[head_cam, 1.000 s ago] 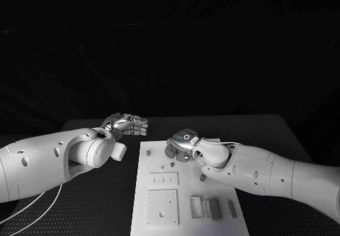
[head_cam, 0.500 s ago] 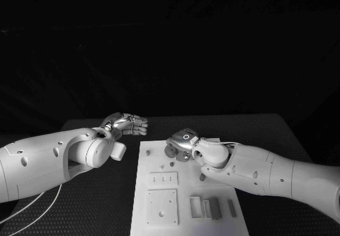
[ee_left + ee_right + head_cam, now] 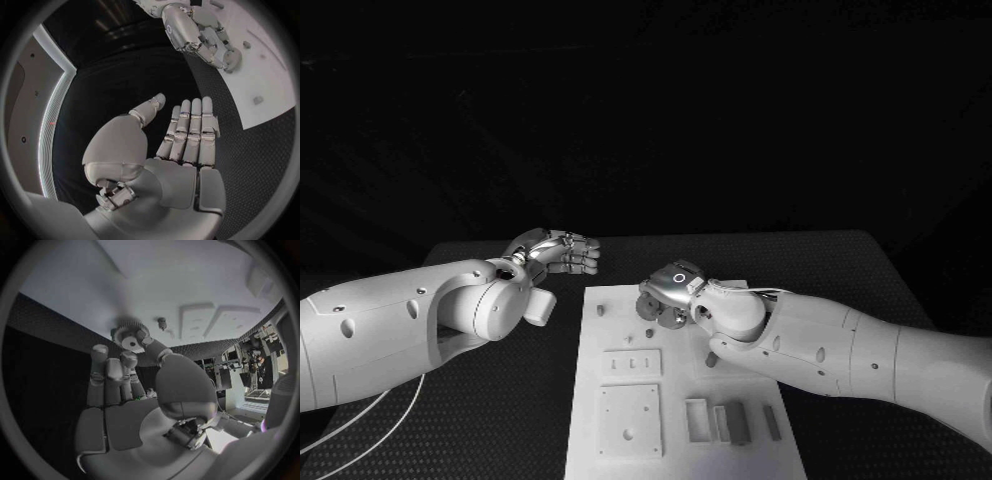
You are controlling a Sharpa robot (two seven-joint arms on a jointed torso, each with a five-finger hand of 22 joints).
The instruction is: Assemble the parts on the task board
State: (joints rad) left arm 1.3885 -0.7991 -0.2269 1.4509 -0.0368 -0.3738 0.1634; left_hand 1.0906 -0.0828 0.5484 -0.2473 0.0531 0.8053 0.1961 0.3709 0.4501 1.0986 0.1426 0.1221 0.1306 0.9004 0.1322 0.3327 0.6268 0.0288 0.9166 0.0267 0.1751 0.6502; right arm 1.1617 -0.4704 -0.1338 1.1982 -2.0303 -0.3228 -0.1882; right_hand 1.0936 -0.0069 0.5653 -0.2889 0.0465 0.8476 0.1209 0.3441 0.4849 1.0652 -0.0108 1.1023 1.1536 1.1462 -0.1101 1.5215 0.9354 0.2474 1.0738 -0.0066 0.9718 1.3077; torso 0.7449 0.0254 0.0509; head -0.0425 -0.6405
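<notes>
The right hand (image 3: 128, 390) pinches a small gear (image 3: 130, 336) at the far end of the task board (image 3: 625, 345). Lower it straight and slowly. The left hand (image 3: 560, 252) hangs spread, holding nothing, over the surface (image 3: 516, 400).

Shiny metal hands, smooth white plastic, and a bumpy black table

The left hand (image 3: 181, 145) is looking like smooth silver metal, and light is shining softly on its fingers (image 3: 194, 125). The right hand (image 3: 669, 296) is showing the same shiny silver metal, and it is holding a little gear (image 3: 130, 335) with a rough toothed edge and a smooth pale face. The white arms (image 3: 401, 325) are looking like hard, smooth plastic with a gentle shine. The task board (image 3: 629, 410) in the lower middle of the head view is looking flat, white and matt. The table (image 3: 250, 150) is showing a black, rough, dotted top, like a rubber mat.
</notes>
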